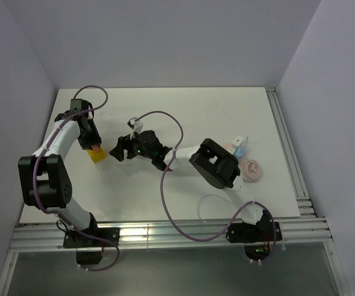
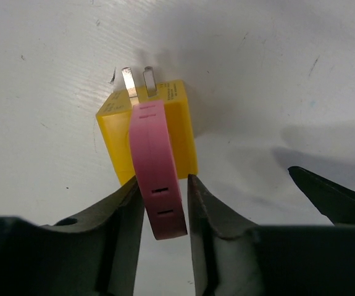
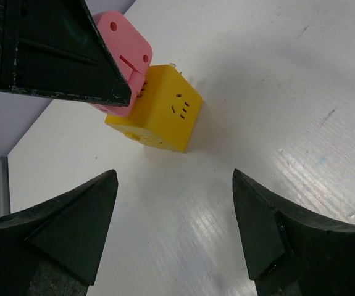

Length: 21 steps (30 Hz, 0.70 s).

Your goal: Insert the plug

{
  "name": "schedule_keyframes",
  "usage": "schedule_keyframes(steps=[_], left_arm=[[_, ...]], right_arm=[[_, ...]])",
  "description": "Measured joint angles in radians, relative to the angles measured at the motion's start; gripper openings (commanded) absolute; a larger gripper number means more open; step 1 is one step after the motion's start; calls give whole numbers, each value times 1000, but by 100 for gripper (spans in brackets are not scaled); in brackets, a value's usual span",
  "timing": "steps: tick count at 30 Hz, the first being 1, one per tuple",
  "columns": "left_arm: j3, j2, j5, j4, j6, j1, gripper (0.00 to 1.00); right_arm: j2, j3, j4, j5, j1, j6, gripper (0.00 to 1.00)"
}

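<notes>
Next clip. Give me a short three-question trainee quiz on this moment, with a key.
1. True or false: the right gripper holds the yellow cube.
2. What is the left gripper shut on? A) pink block B) yellow cube C) nothing
3. How many metal prongs show on the yellow cube in the left wrist view?
Key: 1 false, its jaws stand open and empty; 2 A; 3 two.
</notes>
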Motion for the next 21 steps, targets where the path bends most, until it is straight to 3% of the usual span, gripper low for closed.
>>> schedule_keyframes(steps=[6, 12, 17, 21], left_arm=[[8, 0, -5, -10, 0, 4, 15], [14, 6, -7, -13, 5, 5, 12], [26, 20, -6, -13, 9, 11, 1], [43, 38, -5, -14, 24, 16, 0]], right_arm=[[0, 0, 6, -6, 0, 5, 81], [0, 0, 7, -9, 0, 5, 81], [0, 0, 7, -13, 0, 8, 81], [0, 0, 8, -15, 0, 8, 81]])
